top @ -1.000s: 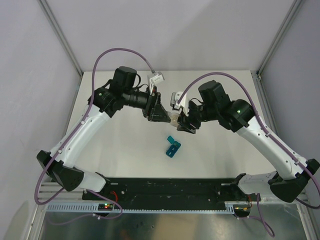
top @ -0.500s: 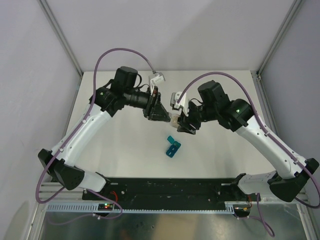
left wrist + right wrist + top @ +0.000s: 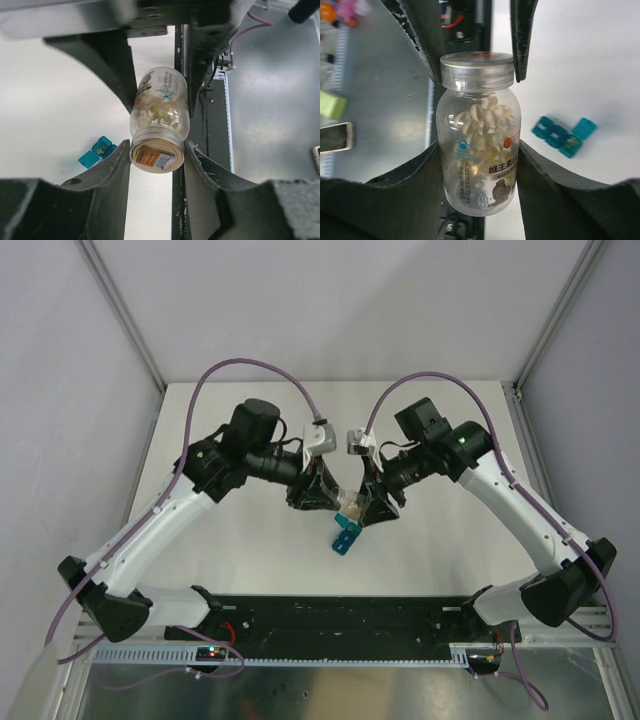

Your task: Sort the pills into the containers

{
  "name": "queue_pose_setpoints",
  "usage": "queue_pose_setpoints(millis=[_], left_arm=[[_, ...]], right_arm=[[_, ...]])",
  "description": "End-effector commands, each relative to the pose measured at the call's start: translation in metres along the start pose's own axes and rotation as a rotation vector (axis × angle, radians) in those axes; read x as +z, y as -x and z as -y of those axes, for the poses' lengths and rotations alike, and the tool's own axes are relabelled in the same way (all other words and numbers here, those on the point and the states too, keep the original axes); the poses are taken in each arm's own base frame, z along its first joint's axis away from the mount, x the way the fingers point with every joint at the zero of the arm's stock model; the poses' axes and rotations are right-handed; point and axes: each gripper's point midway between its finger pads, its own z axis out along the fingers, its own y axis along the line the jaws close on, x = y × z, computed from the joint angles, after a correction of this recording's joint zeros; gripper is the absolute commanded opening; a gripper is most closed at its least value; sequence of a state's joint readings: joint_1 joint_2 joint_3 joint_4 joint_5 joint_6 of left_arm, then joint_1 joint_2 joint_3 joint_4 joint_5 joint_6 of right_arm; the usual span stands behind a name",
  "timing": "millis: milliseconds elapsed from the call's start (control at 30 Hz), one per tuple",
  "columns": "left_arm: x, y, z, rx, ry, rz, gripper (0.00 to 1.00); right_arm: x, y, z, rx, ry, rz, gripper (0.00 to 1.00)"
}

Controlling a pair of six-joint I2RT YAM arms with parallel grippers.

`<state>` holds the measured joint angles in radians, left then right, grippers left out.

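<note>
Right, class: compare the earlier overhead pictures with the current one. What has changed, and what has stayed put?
Both arms drew back toward their own bases, carrying the pill bottle close to the teal containers. The left gripper closed on its cap. The right gripper kept holding its body; the containers stayed put.

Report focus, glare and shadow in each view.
Top external: even, soft light with no harsh shadows; the bottle and containers are small but sharp. Left wrist: the bottle is crisp, while the near fingers are dark and blurred. Right wrist: the label is readable, the lid shows bright highlights, and the containers look slightly soft.
</note>
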<state>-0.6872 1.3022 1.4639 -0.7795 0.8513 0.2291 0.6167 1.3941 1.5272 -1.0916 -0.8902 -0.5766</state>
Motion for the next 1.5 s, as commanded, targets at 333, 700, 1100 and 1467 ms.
queue_pose_setpoints(millis=[333, 700, 1100, 1467], left_arm=[[0.003, -0.004, 0.047, 0.234, -0.086, -0.002, 0.54], [-0.019, 0.024, 0.014, 0.076, 0.070, 0.056, 0.99], [-0.034, 0.054, -0.021, -0.282, 0.094, 0.145, 0.90], [-0.023, 0.049, -0.022, -0.344, 0.016, 0.120, 0.64]], right_arm=[[0.006, 0.019, -0.021, -0.006, 0.237, 0.082, 0.00], [-0.005, 0.022, -0.002, -0.099, -0.015, 0.051, 0.00], [-0.027, 0.045, 0.033, -0.278, -0.439, 0.010, 0.00], [-0.028, 0.047, 0.041, -0.296, -0.522, 0.002, 0.00]])
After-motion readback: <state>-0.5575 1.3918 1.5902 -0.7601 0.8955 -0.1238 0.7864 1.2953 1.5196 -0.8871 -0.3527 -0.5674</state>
